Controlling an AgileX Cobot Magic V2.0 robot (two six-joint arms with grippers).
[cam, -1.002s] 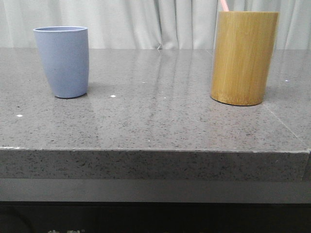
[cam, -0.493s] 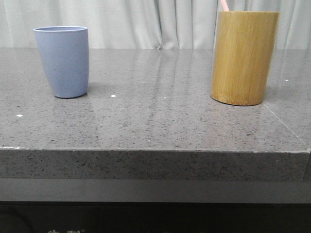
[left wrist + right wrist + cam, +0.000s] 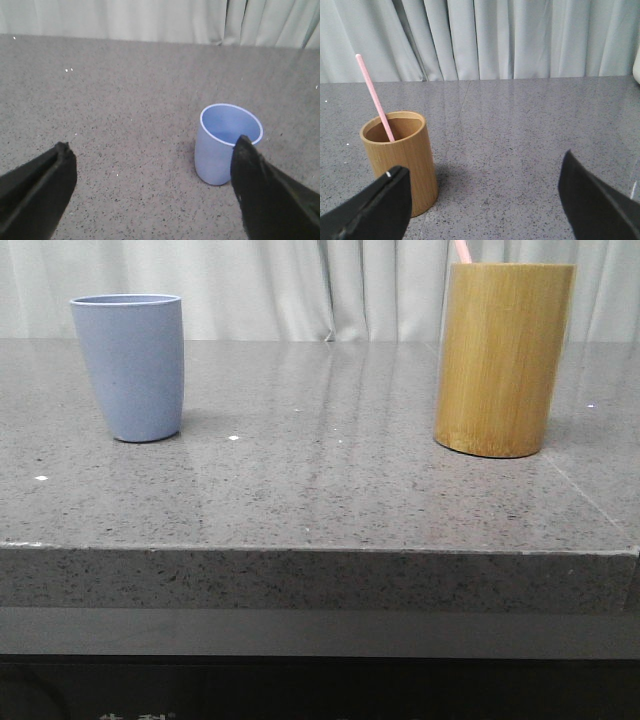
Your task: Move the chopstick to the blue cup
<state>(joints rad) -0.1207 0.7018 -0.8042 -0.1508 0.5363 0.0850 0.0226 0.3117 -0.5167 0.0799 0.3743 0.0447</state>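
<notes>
The chopstick stood inside the bamboo holder, leaning against its rim with the pink upper end rising clear of the mouth. Taking the bamboo holder as landmark, the blue cup stood well apart from it along the grey stone table, upright and apparently empty in the left wrist view. The right gripper had its jaws spread wide and held nothing, with the holder just beyond one finger. The left gripper was likewise spread, empty, the blue cup close by one of its fingers.

Likely failure modes — judged from this layout alone: a thin, smooth stick could slip or pivot in a pinch taken near its tip; a grasp or lift that was not in line with the stick's lean could drag it against the holder's rim and tip the holder; a tilted stick could strike the cup's lip and topple the light tumbler.

Surroundings: a pale curtain hung behind the table — nothing stood between holder and cup.
</notes>
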